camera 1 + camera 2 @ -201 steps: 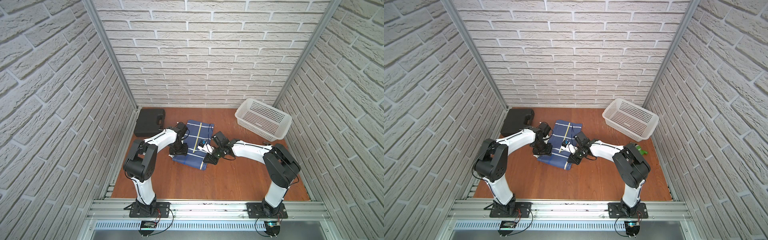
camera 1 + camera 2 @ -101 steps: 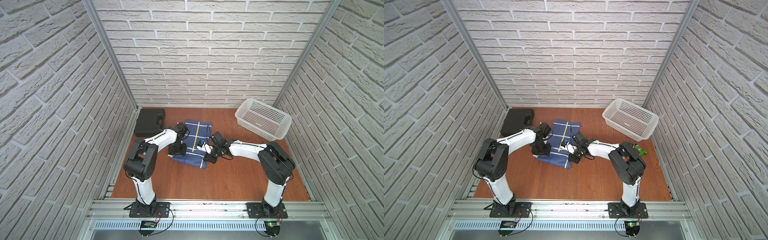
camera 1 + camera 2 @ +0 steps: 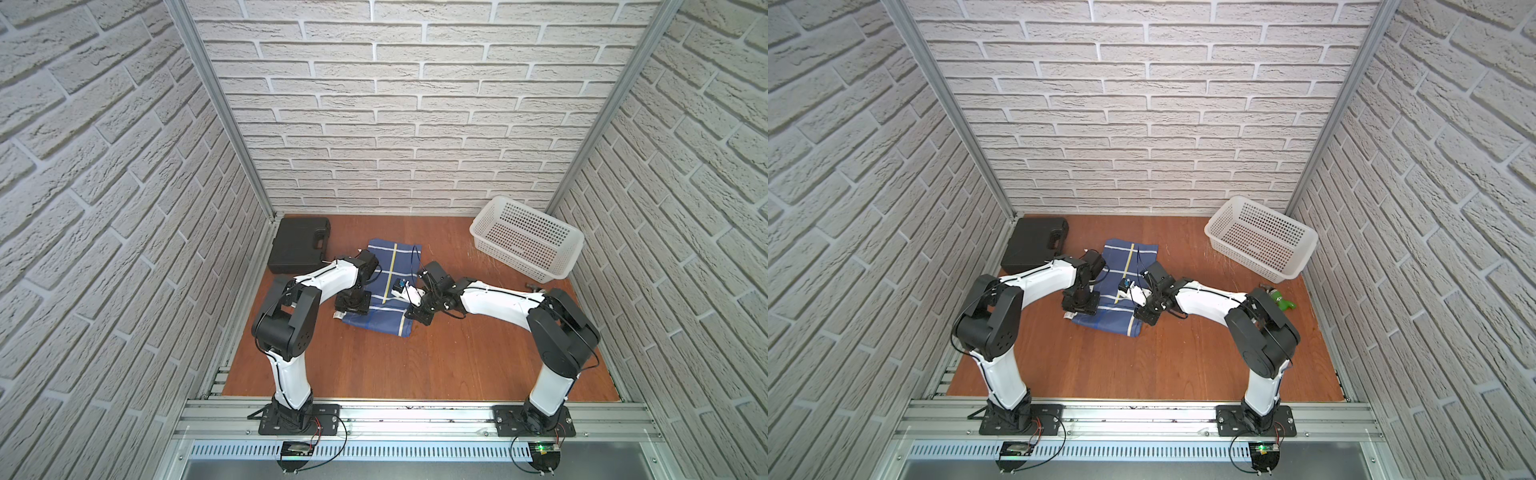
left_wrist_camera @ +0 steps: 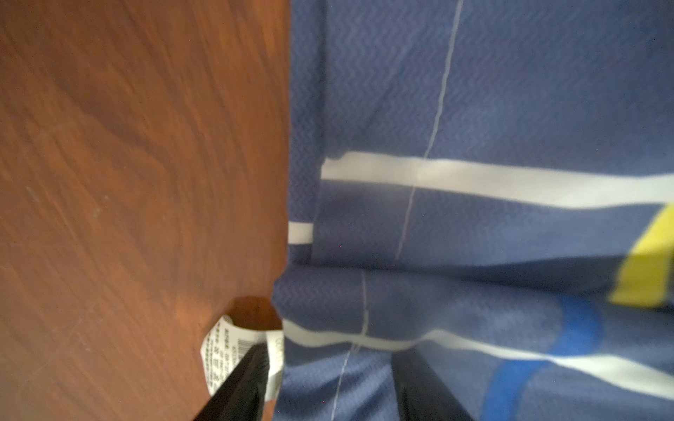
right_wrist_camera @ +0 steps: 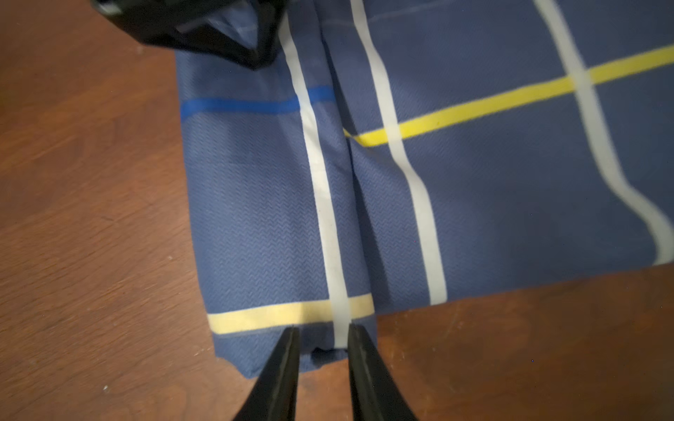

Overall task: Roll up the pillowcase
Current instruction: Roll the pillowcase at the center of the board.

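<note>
- The pillowcase (image 3: 380, 293) lies on the brown surface (image 3: 415, 365), in the middle, between the two arms.
- The step in hand looks like the rolling itself. The side nearest the robot is turned over into a short, flat rolled part (image 5: 273, 218). The far side lies flat.
- Most of the cloth is not rolled yet, so the job seems to be near its start.
- The left gripper (image 4: 328, 350) is at one end of the rolled part. Its jaws are apart. One finger is by the little white label (image 4: 219, 361) at the cloth's edge, and the other finger is over the blue cloth.
- The right gripper (image 5: 322, 330) is at the other end. Its jaws are a little apart, one on each side of a white stripe. It does not seem to pinch the cloth.
- The left arm (image 3: 328, 276) and the right arm (image 3: 498, 301) both reach forward and bend in toward the middle. They are low over the surface, with the grippers tipped down at the cloth.
- The next move likely calls for both grippers to grab the two ends, then turn the rolled part away from the robot, over the flat side.
- Both ends need to move together, or the roll may go crooked or come loose.
- The white basket (image 3: 525, 243) and the black case (image 3: 299, 245) stand well apart from the cloth.
</note>
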You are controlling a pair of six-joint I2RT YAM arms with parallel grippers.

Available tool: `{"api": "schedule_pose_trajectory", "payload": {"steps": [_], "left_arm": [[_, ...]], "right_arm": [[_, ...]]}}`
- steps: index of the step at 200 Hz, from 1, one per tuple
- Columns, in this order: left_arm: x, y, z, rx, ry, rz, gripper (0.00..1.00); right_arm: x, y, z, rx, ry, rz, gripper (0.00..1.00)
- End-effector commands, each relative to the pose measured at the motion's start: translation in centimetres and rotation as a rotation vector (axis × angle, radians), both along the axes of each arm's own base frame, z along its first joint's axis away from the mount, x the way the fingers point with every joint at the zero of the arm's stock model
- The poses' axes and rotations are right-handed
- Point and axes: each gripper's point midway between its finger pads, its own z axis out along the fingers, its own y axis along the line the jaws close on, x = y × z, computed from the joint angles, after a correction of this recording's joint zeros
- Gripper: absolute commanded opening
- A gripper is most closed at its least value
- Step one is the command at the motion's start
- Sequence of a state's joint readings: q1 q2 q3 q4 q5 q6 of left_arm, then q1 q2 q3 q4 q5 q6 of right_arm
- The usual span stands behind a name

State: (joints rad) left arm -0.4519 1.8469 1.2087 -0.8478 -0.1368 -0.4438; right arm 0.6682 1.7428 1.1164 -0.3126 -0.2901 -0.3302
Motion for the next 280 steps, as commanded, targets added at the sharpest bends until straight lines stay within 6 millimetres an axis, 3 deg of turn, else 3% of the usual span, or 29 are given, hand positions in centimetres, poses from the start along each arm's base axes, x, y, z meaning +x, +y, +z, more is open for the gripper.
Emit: {"api": "schedule_pose_trajectory", "payload": {"steps": [1, 40, 74, 116, 147, 159, 170, 180, 201, 254, 280], "left_arm": [[-0.9, 0.8, -0.9, 0.012, 0.041, 0.002, 0.58], [-0.7, 0.7, -0.9, -0.063, 0.036, 0.035, 0.58], [-0.8, 0.7, -1.2, -0.109, 0.04, 0.046, 0.57], [-0.4, 0.7, -1.0, -0.134, 0.036, 0.035, 0.57], [-0.2, 0.7, -0.7, -0.142, 0.033, 0.027, 0.57], [-0.2, 0.7, -0.4, -0.146, 0.029, 0.027, 0.58], [-0.2, 0.6, 0.2, -0.153, 0.019, 0.025, 0.59], [-0.1, 0.5, 0.9, -0.159, 0.006, 0.025, 0.61], [0.5, 0.3, 3.2, -0.172, -0.051, 0.026, 0.64], [1.2, -0.2, 8.6, -0.167, -0.193, -0.023, 0.69], [1.0, 0.2, 9.9, -0.156, -0.222, -0.026, 0.7]], "right_arm": [[-1.9, 2.5, 3.9, 0.057, -0.108, 0.137, 0.37], [-4.7, 6.3, 1.9, 0.018, -0.225, 0.28, 0.53], [-4.3, 8.4, -0.1, -0.067, -0.367, 0.324, 0.62], [-3.1, 8.2, -3.1, -0.278, -0.461, 0.342, 0.62], [-2.8, 7.8, -3.9, -0.375, -0.509, 0.324, 0.57], [-2.6, 7.6, -4.0, -0.406, -0.527, 0.314, 0.48], [-2.8, 7.5, -3.9, -0.402, -0.512, 0.318, 0.33], [-3.4, 7.6, -3.4, -0.376, -0.474, 0.323, 0.22], [-5.4, 7.7, -2.1, -0.303, -0.329, 0.295, 0.11], [-12.2, 9.2, 1.5, -0.026, 0.282, 0.183, 0.08], [-12.7, 9.7, 2.6, 0.074, 0.504, 0.141, 0.08]]}}
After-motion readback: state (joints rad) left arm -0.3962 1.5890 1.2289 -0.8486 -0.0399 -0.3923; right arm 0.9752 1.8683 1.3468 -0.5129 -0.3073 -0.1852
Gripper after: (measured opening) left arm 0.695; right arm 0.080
